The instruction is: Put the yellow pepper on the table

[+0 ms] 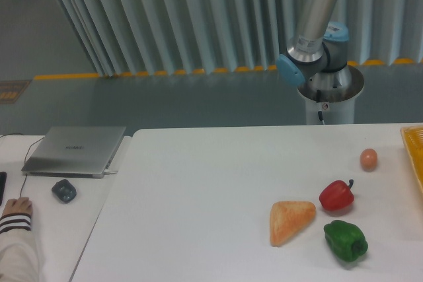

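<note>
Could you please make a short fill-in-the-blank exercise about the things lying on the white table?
1. The red pepper lies just behind the ____ pepper.
2. The toast-like wedge lies to the ____ of both peppers in the picture.
3. The small orange egg-shaped item rests on the ____.
4. The closed laptop is ____ in colour.

Missing words: green; left; table; grey

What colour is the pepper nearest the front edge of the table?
Green, clear in the fixed camera view.
</note>
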`<action>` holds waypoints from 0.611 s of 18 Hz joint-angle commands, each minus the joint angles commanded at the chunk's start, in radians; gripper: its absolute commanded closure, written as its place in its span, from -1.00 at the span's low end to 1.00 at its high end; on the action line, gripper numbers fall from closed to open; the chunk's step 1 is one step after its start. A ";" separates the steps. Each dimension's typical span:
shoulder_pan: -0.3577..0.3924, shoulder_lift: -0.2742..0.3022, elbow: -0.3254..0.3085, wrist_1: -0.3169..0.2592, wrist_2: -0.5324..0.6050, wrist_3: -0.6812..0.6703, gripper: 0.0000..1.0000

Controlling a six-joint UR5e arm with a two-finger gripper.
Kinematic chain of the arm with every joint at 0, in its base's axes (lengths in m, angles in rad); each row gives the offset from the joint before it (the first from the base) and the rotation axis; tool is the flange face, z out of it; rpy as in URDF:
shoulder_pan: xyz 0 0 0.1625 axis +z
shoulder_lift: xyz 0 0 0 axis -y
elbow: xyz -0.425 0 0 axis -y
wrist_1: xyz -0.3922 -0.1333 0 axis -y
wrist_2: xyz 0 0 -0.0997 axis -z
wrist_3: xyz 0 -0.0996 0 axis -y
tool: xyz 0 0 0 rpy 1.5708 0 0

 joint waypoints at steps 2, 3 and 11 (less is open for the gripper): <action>0.000 0.002 0.003 -0.002 0.000 0.000 -0.04; 0.000 0.005 0.006 -0.002 0.000 0.000 -0.04; -0.047 0.038 0.074 -0.072 0.028 -0.005 -0.04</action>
